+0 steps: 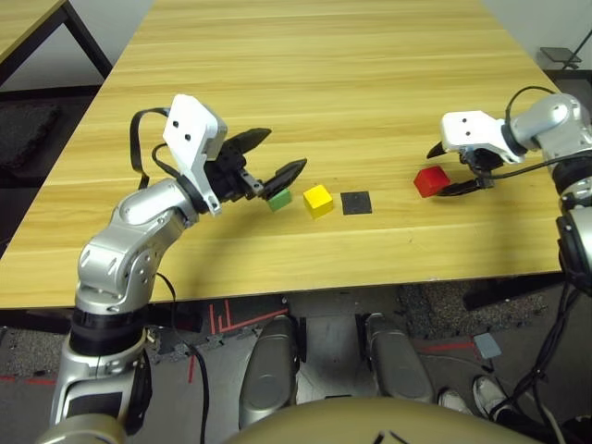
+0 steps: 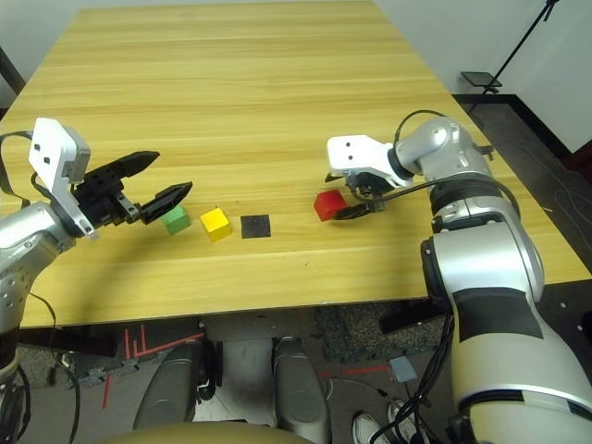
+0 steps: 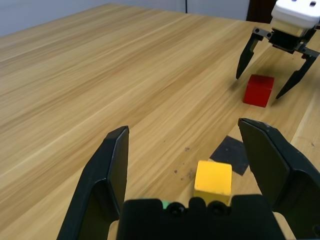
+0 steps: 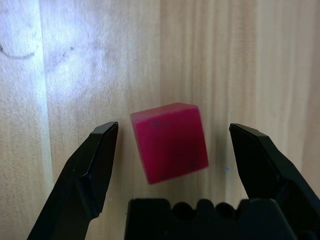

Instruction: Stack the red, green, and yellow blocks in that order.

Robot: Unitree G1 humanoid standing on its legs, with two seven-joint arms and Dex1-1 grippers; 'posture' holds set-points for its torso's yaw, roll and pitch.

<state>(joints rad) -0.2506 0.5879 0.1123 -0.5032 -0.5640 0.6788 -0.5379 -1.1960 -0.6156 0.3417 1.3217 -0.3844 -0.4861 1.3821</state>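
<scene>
The red block (image 1: 430, 180) rests on the table (image 1: 324, 83) at the 3 o'clock end of a row, with the black patch (image 1: 356, 203), yellow block (image 1: 317, 200) and green block (image 1: 279, 198) in line toward 9 o'clock. The right gripper (image 4: 172, 150) hangs over the red block with fingers spread on either side, not touching; the left gripper (image 1: 277, 157) is spread high above the table. The step in hand appears to be the first pick: the next move calls for lowering and closing squarely on the red block.

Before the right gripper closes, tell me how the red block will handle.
The red block looks rigid and flat-faced, so it should neither squash nor roll. It sits skewed between the open right gripper fingers, so it may twist square as they close. Small: probably light.
</scene>
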